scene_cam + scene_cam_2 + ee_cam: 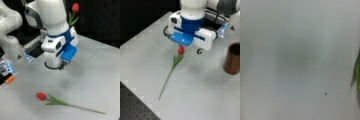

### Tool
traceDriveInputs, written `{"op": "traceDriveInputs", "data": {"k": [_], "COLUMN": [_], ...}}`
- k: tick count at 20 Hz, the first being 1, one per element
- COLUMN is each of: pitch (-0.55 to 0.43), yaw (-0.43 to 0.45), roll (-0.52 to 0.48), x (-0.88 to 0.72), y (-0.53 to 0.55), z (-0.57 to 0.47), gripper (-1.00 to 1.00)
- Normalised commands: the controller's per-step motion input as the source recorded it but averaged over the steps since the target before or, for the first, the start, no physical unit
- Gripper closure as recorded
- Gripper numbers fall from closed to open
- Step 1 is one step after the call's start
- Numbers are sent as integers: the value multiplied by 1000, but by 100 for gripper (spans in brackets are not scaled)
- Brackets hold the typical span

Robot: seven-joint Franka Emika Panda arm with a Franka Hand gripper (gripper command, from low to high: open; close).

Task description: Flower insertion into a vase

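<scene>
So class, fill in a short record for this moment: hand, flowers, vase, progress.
hand: the white and blue robot hand hangs above the grey table, holding nothing visible
flower lying: red tulip with green stem flat on the table, below the hand
other flower: red tulip upright behind the arm
vase: plain brown cylinder vase upright at a front view's right
progress: lying tulip not picked up

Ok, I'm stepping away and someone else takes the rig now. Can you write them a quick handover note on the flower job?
Gripper: above the table, holding nothing that shows, not touching the flower.
Flower: lying flat on the table, red head toward a front view's left, stem trailing right; its green leaf edge shows in the wrist view.
Vase: upright at a front view's right, apart from the flower, and holds the other red tulip.
Done: one tulip already stands in the vase.
Left: grasp the flower, insert it into the vase.
</scene>
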Motion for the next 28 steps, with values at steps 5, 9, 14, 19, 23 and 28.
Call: {"op": "traceDriveInputs", "data": {"k": [5, 9, 14, 19, 23, 28], "pitch": [118, 118, 118, 118, 118, 118], "yaw": [168, 168, 168, 167, 167, 167], "roll": [-104, -104, -103, -103, -103, -103], "x": [167, 167, 167, 167, 167, 167], "y": [-74, -74, -74, -74, -74, -74], "z": [100, 100, 100, 100, 100, 100], "gripper": [-100, -100, -100, -100, -100, -100]}}
